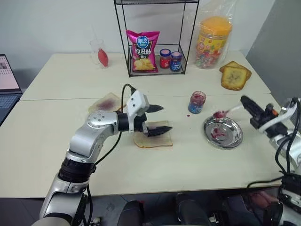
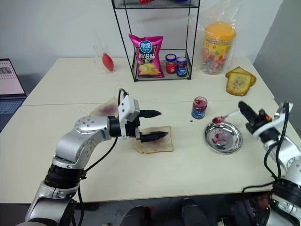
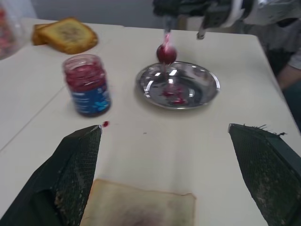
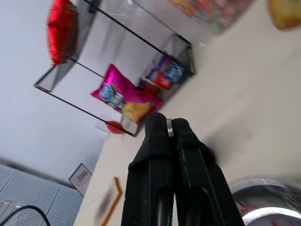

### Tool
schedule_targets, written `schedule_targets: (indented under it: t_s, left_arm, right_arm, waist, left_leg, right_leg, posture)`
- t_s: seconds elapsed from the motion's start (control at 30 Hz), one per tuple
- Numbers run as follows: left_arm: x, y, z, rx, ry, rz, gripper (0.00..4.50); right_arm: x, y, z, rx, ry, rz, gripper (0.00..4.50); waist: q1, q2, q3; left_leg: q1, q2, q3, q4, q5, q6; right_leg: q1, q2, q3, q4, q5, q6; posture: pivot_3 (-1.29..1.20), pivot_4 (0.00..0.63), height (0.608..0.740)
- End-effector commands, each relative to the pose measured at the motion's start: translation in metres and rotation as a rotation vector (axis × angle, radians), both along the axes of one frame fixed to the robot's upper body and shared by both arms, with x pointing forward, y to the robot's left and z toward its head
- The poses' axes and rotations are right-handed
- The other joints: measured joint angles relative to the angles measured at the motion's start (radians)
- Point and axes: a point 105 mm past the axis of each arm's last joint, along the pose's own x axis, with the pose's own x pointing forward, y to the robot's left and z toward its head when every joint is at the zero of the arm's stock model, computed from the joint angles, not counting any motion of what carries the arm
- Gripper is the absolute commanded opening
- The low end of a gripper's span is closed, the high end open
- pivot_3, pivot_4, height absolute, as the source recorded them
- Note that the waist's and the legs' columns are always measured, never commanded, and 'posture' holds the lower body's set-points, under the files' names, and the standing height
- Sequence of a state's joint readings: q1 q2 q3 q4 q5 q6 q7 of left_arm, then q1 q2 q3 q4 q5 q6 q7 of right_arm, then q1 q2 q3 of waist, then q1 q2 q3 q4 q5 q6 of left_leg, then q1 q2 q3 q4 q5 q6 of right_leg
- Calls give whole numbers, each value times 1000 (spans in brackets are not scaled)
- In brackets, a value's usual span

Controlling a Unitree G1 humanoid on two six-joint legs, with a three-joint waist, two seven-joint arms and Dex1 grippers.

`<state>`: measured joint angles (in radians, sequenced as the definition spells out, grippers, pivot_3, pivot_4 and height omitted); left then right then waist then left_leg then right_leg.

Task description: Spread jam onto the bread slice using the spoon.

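Observation:
The bread slice lies pale on the table's middle, a faint dark smear on it. My left gripper hovers open well above it, one finger on each side. Over the far rim of the round steel plate, my right gripper is shut on the handle of the spoon. The spoon's bowl carries a blob of jam and is held in the air. More jam is smeared in the plate. An open jam jar stands left of the plate.
A second pale slice with a purple blot lies behind my left arm. A wire rack holds a chips bag and two small lidded jars. A candy tub and toasted slices sit far right. A laptop is at the left.

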<state>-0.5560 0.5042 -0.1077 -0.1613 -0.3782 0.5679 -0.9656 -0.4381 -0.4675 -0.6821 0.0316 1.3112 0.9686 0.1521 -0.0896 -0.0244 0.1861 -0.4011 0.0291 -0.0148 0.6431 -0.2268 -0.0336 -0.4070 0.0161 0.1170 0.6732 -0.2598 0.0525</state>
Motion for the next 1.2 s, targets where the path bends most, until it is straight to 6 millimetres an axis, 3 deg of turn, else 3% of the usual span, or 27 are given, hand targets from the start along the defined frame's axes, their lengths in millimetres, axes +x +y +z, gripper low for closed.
schedule_targets:
  t_s: [0.03, 0.2, 0.37, 0.57, 1.0, 1.2]
  left_arm:
    - [10, 0, 17, -55, -85, 45, 4500]
    - [15, -10, 19, -104, -84, 49, 4500]
    - [16, -13, 20, -111, -85, 48, 4500]
    - [16, -11, 21, -104, -90, 52, 4500]
    - [13, -8, 20, -95, -92, 54, 4500]
    - [15, -11, 23, -102, -100, 43, 4500]
  right_arm:
    - [11, 7, 33, -65, -78, -41, 23]
    - [39, 33, 51, -192, -109, -55, 23]
    - [55, 55, 60, -276, -155, -48, 23]
    - [63, 58, 52, -405, -167, -67, 23]
    - [61, 46, 67, -403, -197, -107, 23]
    - [62, 46, 59, -511, -199, -125, 23]
  waist:
    - [2, 0, 0]
    - [4, 0, 0]
    - [5, 1, 0]
    - [20, 0, 0]
    - [30, 1, 0]
    - [30, 1, 0]
  left_leg:
    - [0, 0, 0, 0, 0, 0]
    - [-4, 0, 0, -1, 0, 0]
    - [-11, 0, 0, -2, 0, 0]
    - [-21, 0, -2, -2, 0, 0]
    - [-22, 0, -3, 0, 0, 0]
    - [-22, 0, -3, 0, 0, 0]
  right_leg:
    - [0, 0, 0, -1, 0, 0]
    - [-2, 0, -1, -5, 1, 1]
    - [-7, -1, -1, -9, 2, 3]
    - [-14, -2, -4, -10, 5, -2]
    - [-14, -2, -5, -9, 5, -2]
    - [-14, -2, -5, -9, 5, -2]
  posture:
    - [0, 150, 740]
    - [0, 150, 740]
    - [0, 150, 740]
    - [0, 150, 740]
    - [0, 150, 740]
    - [0, 150, 740]
